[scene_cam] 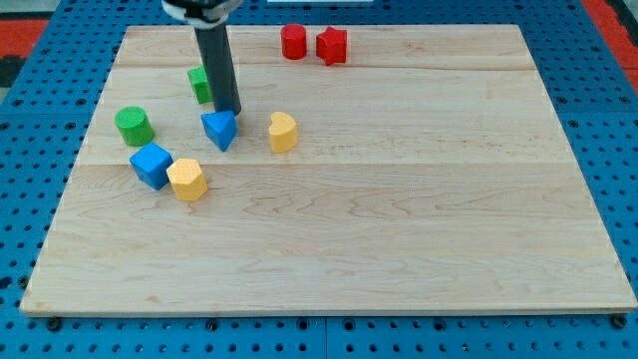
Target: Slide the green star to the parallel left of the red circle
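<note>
The green star (200, 84) sits at the upper left of the wooden board (399, 199), partly hidden behind my dark rod. My tip (229, 111) rests just to the star's lower right and touches the top of the blue triangle (219, 130). The red circle (293, 42) stands near the board's top edge, up and to the right of the star, with a red block (332, 46) right beside it on its right.
A green cylinder (134, 127) stands at the left. A blue cube (152, 165) and a yellow hexagon block (186, 179) touch each other below it. A yellow heart-like block (283, 132) lies right of the blue triangle.
</note>
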You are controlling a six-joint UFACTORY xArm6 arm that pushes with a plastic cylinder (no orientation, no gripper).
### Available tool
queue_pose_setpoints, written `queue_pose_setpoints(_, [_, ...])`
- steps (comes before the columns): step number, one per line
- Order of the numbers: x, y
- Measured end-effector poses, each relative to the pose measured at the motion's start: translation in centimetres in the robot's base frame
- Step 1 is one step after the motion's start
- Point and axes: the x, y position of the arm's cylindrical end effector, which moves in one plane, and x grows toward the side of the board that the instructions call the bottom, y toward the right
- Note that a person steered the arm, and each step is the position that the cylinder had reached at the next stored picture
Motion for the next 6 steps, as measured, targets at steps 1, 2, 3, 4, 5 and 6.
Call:
queue_pose_setpoints(1, [-3.2,-2.1])
queue_pose_setpoints(2, [-8.4,-2.5])
queue_pose_setpoints(3, [-11.8,-3.3])
queue_pose_setpoints(4, [-10.5,-3.3])
queue_pose_setpoints(5, [-3.8,-3.0])
queue_pose_setpoints(6, [2.8,-3.8])
